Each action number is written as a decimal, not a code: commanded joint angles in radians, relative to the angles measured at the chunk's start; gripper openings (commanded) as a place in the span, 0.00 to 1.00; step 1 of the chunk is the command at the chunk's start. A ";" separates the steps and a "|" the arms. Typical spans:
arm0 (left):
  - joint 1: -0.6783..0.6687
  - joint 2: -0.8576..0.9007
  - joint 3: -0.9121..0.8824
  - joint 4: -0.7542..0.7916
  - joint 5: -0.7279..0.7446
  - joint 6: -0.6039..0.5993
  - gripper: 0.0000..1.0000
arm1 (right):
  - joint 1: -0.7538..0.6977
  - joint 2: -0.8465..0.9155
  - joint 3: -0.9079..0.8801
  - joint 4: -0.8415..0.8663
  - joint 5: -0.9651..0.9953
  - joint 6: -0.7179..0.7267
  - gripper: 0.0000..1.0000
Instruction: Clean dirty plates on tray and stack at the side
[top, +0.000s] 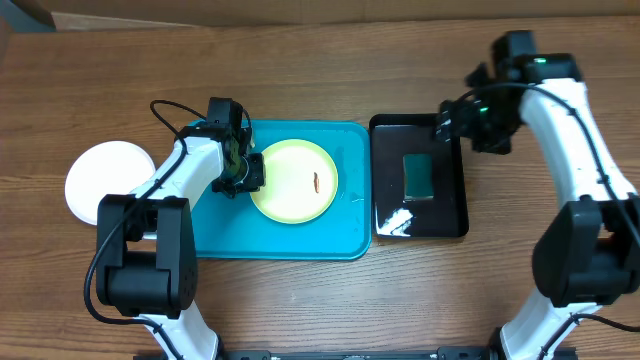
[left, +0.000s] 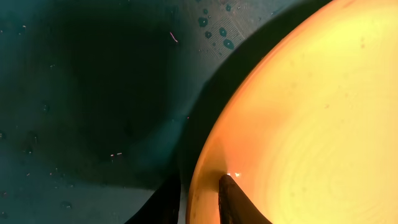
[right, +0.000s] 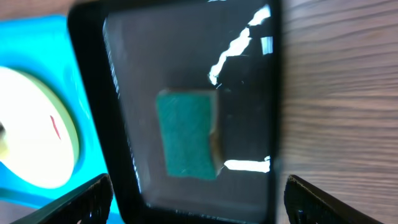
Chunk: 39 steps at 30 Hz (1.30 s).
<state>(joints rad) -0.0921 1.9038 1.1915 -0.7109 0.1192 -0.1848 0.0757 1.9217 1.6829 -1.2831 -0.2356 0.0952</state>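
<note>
Yellow-green plate (top: 293, 181) on the teal tray (top: 345, 238) is pinched at its rim by the left gripper (top: 249, 172), while the sponge (right: 186, 134) is framed, short side across, by the wide-open right gripper (right: 198, 186).

The brown wood-grain tabletop (top: 330, 300) carried three things in a row. A small round white plastic plate (top: 105, 180) lay near its left edge. A large teal-blue rectangular plastic tray (top: 290, 245) sat mid-table, with a smaller glossy black rectangular tray (top: 445, 215) just beside it, toward the right edge.
</note>
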 joint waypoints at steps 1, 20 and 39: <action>-0.007 -0.007 -0.005 0.002 0.005 -0.021 0.24 | 0.076 -0.006 -0.007 -0.003 0.118 0.014 0.89; -0.007 -0.007 -0.005 -0.011 0.005 -0.022 0.26 | 0.228 0.003 -0.310 0.304 0.256 0.115 0.74; -0.007 -0.007 -0.005 -0.017 0.005 -0.021 0.26 | 0.228 0.003 -0.420 0.438 0.248 0.146 0.56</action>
<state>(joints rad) -0.0921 1.9038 1.1915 -0.7223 0.1192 -0.1883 0.2970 1.9221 1.2675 -0.8539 0.0223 0.2203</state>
